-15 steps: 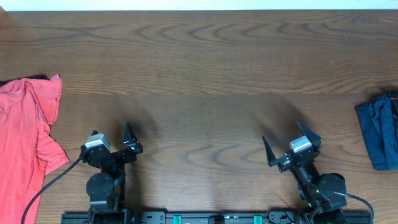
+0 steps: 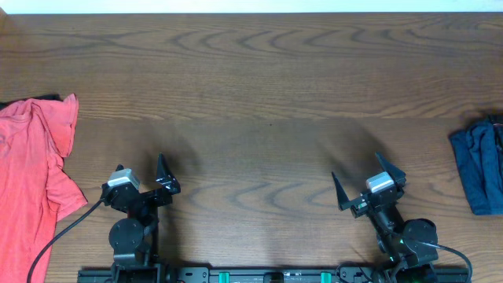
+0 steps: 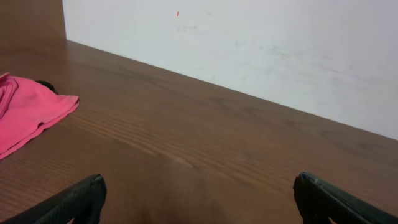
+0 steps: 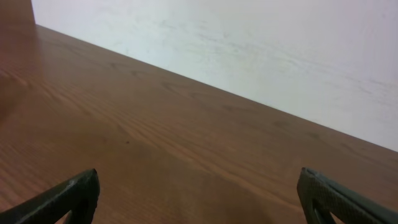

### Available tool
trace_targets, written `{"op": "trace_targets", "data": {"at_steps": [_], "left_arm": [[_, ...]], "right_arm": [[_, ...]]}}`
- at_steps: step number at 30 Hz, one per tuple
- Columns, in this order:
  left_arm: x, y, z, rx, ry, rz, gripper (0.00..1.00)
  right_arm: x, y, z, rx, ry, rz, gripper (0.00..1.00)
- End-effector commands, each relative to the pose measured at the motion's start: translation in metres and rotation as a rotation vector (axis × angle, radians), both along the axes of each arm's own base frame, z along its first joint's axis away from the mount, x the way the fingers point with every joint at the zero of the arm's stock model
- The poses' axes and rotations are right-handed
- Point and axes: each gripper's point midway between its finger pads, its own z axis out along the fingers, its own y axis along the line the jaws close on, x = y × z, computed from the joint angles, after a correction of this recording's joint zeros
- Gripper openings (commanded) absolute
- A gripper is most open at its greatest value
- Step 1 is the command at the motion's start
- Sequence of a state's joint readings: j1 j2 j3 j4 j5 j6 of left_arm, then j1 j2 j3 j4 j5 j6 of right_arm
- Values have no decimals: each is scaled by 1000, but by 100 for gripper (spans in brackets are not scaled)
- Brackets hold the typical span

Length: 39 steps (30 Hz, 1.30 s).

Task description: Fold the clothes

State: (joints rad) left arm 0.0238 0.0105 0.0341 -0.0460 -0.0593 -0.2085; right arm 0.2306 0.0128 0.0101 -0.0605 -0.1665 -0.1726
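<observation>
A crumpled red shirt (image 2: 30,177) lies at the table's left edge; its corner also shows in the left wrist view (image 3: 28,112). A folded dark blue garment (image 2: 479,167) lies at the right edge. My left gripper (image 2: 141,174) is open and empty near the front, just right of the red shirt. My right gripper (image 2: 357,182) is open and empty near the front right, well left of the blue garment. Both wrist views show the spread fingertips over bare wood, the left gripper (image 3: 198,196) and the right gripper (image 4: 200,193).
The wooden table (image 2: 259,94) stretches between the two garments. A white wall (image 3: 261,43) stands behind the table's far edge. A cable (image 2: 55,240) runs from the left arm across the red shirt's lower part.
</observation>
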Motion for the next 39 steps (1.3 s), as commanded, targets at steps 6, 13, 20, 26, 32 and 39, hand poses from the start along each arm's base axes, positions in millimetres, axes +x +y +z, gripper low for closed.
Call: {"op": "trace_targets", "data": {"at_steps": [6,13,20,26,32,39], "left_arm": [[0,2,-19,11,51,10,98],[0,2,-19,11,51,10,98],[0,2,-19,11,51,10,98],[0,6,-18,39,52,29,98],[0,5,-19,38,52,27,98],[0,5,-19,38,52,27,98]], "right_arm": [[0,-1,-1,11,4,-4,99],[0,-1,-1,10,5,-4,99],[0,-1,-1,11,5,-4,99],[0,-1,-1,11,5,-4,99],[0,-1,-1,11,4,-4,99],[0,-1,-1,11,4,-4,99]]}}
